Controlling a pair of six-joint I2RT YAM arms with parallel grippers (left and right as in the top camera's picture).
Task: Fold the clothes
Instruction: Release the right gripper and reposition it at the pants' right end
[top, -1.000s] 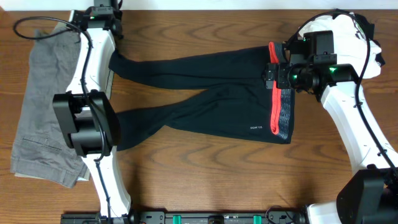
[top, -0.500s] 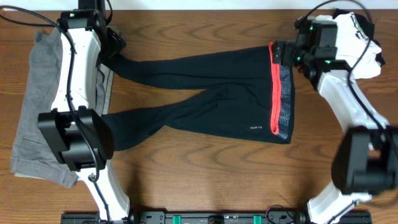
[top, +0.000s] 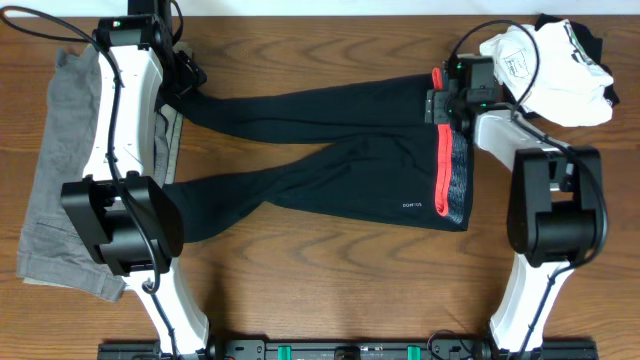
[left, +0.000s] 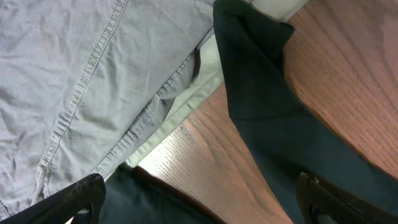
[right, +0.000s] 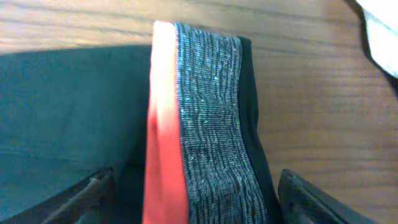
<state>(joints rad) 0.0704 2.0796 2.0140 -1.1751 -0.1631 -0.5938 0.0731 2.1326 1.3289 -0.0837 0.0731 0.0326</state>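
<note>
**A:** Our right tool (right: 196, 186) slides in over the waistband (right: 208, 124) corner, spread wide, gripping nothing.

**B:** And our left tool (left: 202, 193) hangs spread above an ankle cuff (left: 249, 50). The leggings (top: 330, 160) lie unfolded on the worktop (top: 330, 280); we look lined up to pinch both ends.

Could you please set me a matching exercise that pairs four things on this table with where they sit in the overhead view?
Things:
1. leggings
2. grey trousers
3. white garment
4. right gripper

Places in the overhead view:
A. top right corner
B. at the top end of the waistband
C. along the left side
D. spread across the middle

Pairs: 1-D, 2-C, 3-A, 4-B
</note>
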